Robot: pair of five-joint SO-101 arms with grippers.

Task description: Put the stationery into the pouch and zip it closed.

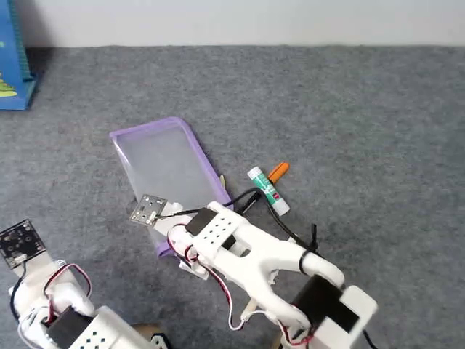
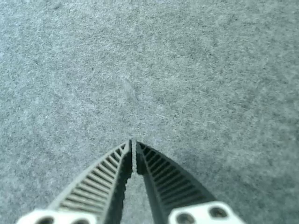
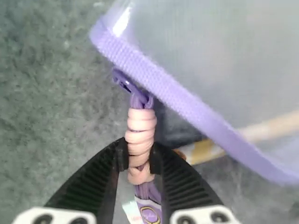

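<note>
Right gripper (image 3: 138,163) pinches the pink-wrapped zipper pull (image 3: 139,130) at the near end of the purple-edged pouch (image 1: 163,163). Left gripper (image 2: 134,154) hangs, tips together, over grey felt (image 1: 363,109). Glue stick (image 1: 268,191) and orange pen (image 1: 278,171) lie just beside the pouch; a blue box (image 1: 11,65) stands by the white wall (image 1: 218,22).

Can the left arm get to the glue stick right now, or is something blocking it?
Probably not cleanly. The glue stick lies beside the pouch, and the right arm stretches across between, the right gripper shut on the zipper pull. The left gripper sits shut over bare carpet.
</note>
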